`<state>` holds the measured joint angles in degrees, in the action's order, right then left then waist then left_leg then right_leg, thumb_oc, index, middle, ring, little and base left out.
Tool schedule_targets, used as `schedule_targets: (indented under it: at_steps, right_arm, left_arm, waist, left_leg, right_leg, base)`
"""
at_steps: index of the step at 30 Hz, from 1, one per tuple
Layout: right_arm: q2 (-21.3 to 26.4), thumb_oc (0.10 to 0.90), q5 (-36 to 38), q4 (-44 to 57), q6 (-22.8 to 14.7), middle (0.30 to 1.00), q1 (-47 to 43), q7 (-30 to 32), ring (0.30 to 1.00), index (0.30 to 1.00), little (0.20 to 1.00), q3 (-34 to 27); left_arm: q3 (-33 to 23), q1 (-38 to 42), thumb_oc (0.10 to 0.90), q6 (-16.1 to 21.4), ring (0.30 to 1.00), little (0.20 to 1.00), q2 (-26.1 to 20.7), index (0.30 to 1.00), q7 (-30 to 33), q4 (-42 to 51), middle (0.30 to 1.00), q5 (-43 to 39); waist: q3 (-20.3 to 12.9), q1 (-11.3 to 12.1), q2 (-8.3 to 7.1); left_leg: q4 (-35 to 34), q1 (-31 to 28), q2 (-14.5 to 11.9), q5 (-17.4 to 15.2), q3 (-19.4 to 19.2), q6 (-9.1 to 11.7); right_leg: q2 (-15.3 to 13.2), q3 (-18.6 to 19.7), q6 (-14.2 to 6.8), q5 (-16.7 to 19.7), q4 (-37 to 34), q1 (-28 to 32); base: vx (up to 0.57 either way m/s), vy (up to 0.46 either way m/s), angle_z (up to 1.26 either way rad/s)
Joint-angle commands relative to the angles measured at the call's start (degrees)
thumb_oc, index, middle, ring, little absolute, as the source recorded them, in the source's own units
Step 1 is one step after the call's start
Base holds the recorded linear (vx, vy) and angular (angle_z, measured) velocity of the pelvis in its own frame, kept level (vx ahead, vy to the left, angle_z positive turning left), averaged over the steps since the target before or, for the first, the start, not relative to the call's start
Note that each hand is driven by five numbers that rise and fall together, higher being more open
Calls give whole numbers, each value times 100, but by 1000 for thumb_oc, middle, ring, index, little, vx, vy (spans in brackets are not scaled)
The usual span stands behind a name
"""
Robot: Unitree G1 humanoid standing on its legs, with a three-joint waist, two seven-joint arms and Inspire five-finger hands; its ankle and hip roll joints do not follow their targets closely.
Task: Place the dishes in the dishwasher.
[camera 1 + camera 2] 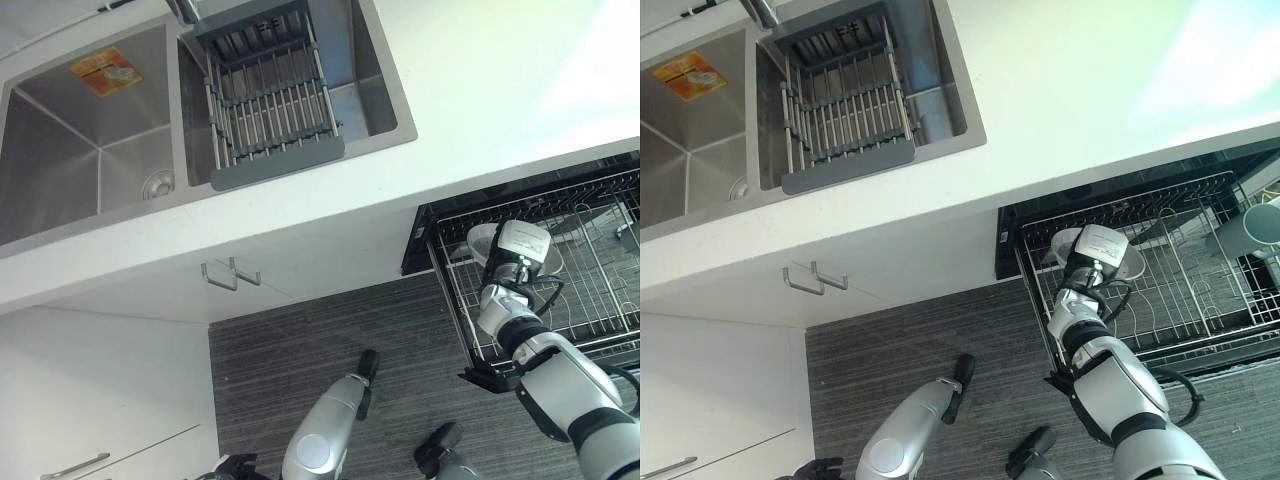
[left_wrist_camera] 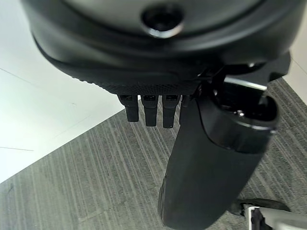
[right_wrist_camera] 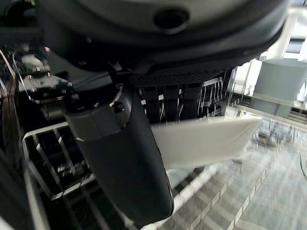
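White worktop (image 1: 470, 110) with a steel double sink (image 1: 90, 140) set in it. Grey drainer (image 1: 268, 95) sits across the sink's right basin. Below the worktop's edge, the wire rack (image 1: 1200, 290) is pulled out, carrying a white bowl (image 1: 1065, 243) and a pale cup (image 1: 1262, 228).

No writing, number or sign can be read anywhere. An orange and yellow sticker (image 1: 106, 71) sits on the wall of the left sink basin (image 1: 60, 170), but its print is too small to make out.
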<state>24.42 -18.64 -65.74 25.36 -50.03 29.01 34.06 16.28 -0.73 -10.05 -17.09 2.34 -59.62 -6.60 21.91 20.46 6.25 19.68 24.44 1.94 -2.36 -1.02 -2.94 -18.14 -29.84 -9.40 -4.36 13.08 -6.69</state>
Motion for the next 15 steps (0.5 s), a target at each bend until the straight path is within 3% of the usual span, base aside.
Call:
schedule_targets:
  at_steps: [1,4,7,15]
  right_arm:
    - [249,800,488,-90,43,900,-477,-252,900,900,900,93]
    - [209,800,805,-157,-41,900,-480,-670,900,900,900,24]
    - [226,800,613,-163,-355,900,-500,-1639,900,900,900,69]
    - [190,800,948,-133,-473,900,-442,-1805,900,900,900,16]
  left_arm:
    - [383,-314,800,-206,900,900,-480,900,184,0,900,-178]
    - [357,-248,800,-302,900,900,-518,900,170,67,900,-179]
    - [280,-218,800,-355,900,900,-569,900,116,84,900,-152]
    - [168,-87,800,-504,900,900,-663,900,79,82,900,-111]
  waist:
    - [-297,76,63]
    - [-306,53,12]
    - [-316,38,-34]
    - [-368,-2,-150]
  left_leg:
    - [-249,-395,-496,-751,39,672]
    - [-249,-424,-533,-760,16,679]
    - [-249,-435,-572,-755,-15,697]
    - [-249,-533,-617,-774,-40,708]
  right_leg:
    - [-229,384,-124,-389,411,-364]
    - [-197,405,-126,-400,411,-366]
    - [-169,434,-134,-414,411,-378]
    - [-122,441,-158,-412,411,-313]
  base:
    - [-13,-38,-3]
    - [-14,-22,-3]
    - [-25,-24,-8]
    - [-14,-20,-5]
